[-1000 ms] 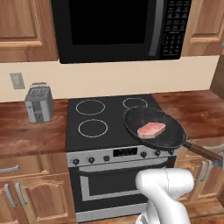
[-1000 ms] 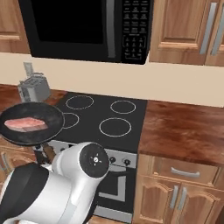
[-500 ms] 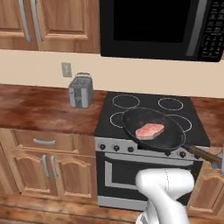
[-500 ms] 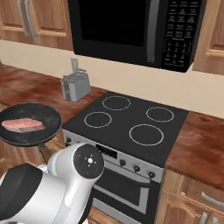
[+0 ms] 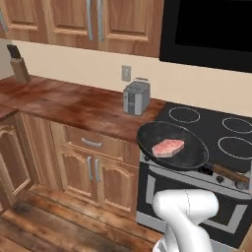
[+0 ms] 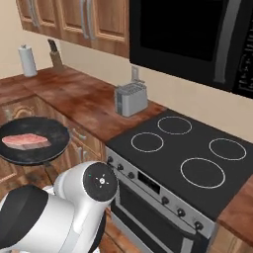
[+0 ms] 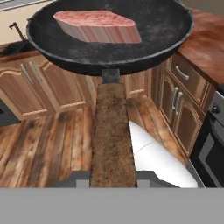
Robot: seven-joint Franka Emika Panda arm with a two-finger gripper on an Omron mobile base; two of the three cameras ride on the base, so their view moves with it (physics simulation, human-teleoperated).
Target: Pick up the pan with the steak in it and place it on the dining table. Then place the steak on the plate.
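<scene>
The black pan (image 5: 183,153) hangs in the air in front of the stove's left corner, with its brown wooden handle (image 5: 230,173) pointing right. The pinkish-red steak (image 5: 168,147) lies flat in its middle. From the right base view the pan (image 6: 49,148) floats at the left over the cabinet fronts, steak (image 6: 25,141) inside. In the hand view my gripper (image 7: 112,177) is shut on the handle (image 7: 111,131), which runs up to the pan (image 7: 148,39) and the steak (image 7: 96,26). The dining table and the plate are out of view.
A black stove (image 5: 216,133) sits at the right with a microwave (image 6: 197,34) above it. A toaster (image 5: 136,97), knife block (image 5: 18,69) and paper towel roll (image 6: 28,61) stand on the wooden counter (image 5: 64,103). Wood floor (image 7: 43,144) lies below the pan.
The whole scene has slid to the right in both base views, so the base has turned to the left. The pan and steak keep their place in my gripper.
</scene>
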